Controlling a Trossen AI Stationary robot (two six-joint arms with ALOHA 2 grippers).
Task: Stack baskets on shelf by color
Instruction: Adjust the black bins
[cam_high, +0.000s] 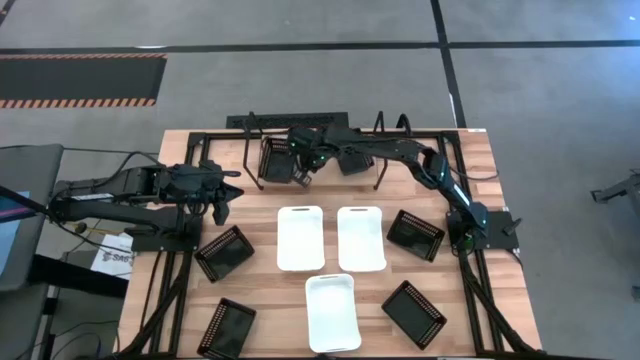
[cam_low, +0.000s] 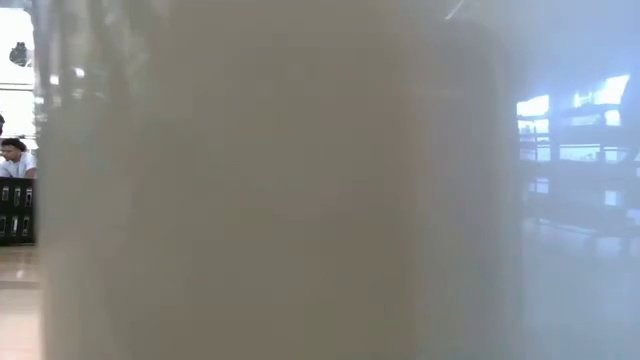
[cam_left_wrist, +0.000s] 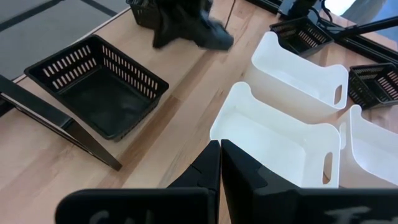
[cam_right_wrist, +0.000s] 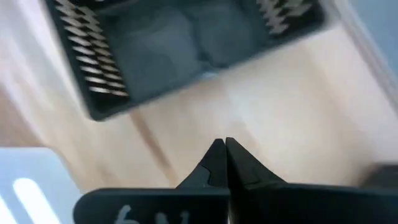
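The right end effector (cam_right_wrist: 224, 149) has its two dark fingers pressed together and holds nothing. In the high view it (cam_high: 312, 160) sits at the far edge of the surface (cam_high: 470, 170), over the shelf (cam_high: 250, 125), with a black basket (cam_high: 275, 160) just beside it among the upright dividers. Its own wrist view looks down on a black basket (cam_right_wrist: 180, 43) lying on bare wood ahead of the fingertips, apart from them.

The left end effector (cam_left_wrist: 221, 155) is also closed and empty. It (cam_high: 225, 195) waits near the left edge, beside another black basket (cam_high: 224, 251).

The step in hand looks like work on the black baskets at the shelf. To do it well, the right fingers would need to part before meeting a mesh wall, grip a rim squarely, and keep the basket level between the dividers so the stack does not tilt.

Only the high view gives the full layout: three white baskets (cam_high: 300, 238) at the centre and more black ones scattered toward the near corners. The left wrist view shows the white baskets' (cam_left_wrist: 280, 134) handle slots and wall height, hidden from above. The low view is blocked by a pale blur close to the lens, with a person and part of a black basket at its left edge and a hazy strip of the room at its right.
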